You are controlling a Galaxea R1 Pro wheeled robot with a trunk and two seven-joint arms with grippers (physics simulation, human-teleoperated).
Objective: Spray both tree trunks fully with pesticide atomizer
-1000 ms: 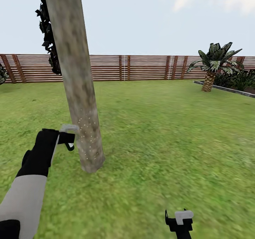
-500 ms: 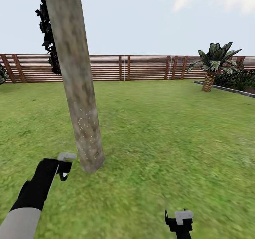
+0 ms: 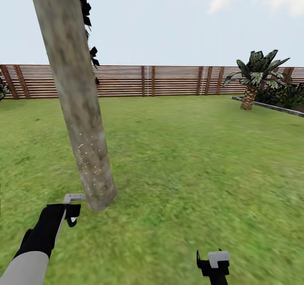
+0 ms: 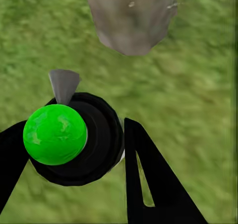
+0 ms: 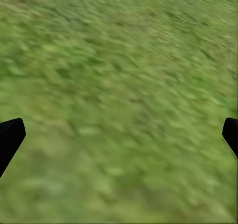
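One mottled grey-brown tree trunk (image 3: pixel 80 120) stands on grass; left hand (image 4: pixel 74 149) grips one green-capped black atomizer (image 4: pixel 55 133), right hand (image 5: pixel 119 134) spread wide.

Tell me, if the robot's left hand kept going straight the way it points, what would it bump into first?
Probably the tree trunk. The left gripper, shut on the sprayer, points toward the trunk's base, with only grass between. Depth is hard to judge, so it might hit the grass just before the trunk.

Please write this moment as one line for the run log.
left gripper: shut on atomizer | aimed near tree trunk base | white specks on bark | right gripper: open, over grass
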